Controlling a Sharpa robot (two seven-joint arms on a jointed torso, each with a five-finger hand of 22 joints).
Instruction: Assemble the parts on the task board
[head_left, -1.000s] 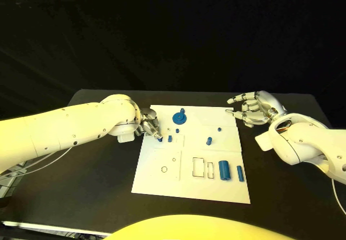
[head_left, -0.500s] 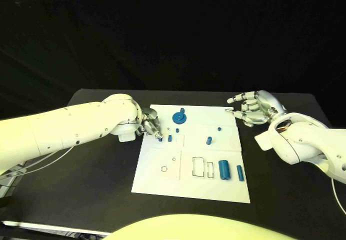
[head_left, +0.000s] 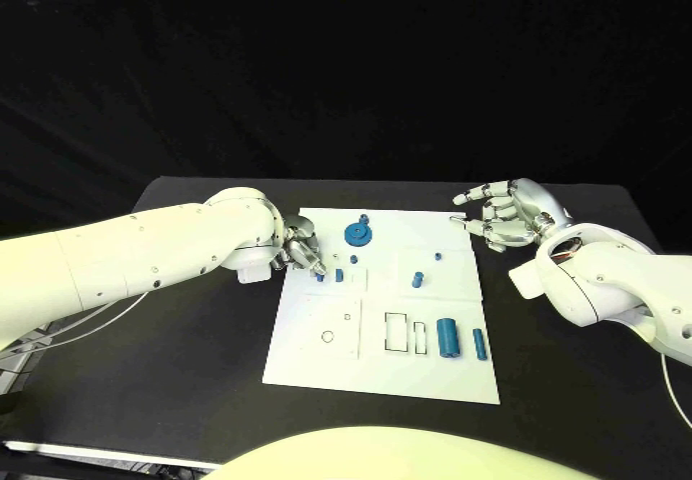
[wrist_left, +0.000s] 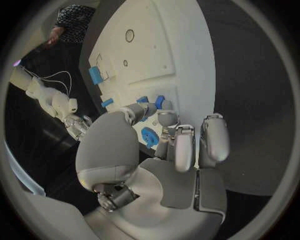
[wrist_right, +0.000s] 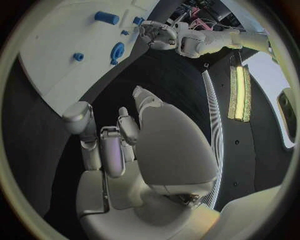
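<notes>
The left hand (head_left: 300, 250) sits at the flat white task board's (head_left: 382, 365) far-left edge, fingers closed around a small blue peg (head_left: 319, 277), standing upright; the right hand (head_left: 505, 220) hovers open, well apart.

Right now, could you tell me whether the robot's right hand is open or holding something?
Open. The right hand hovers beside the task board with fingers apart and nothing between them; the right wrist view shows the same.
</notes>
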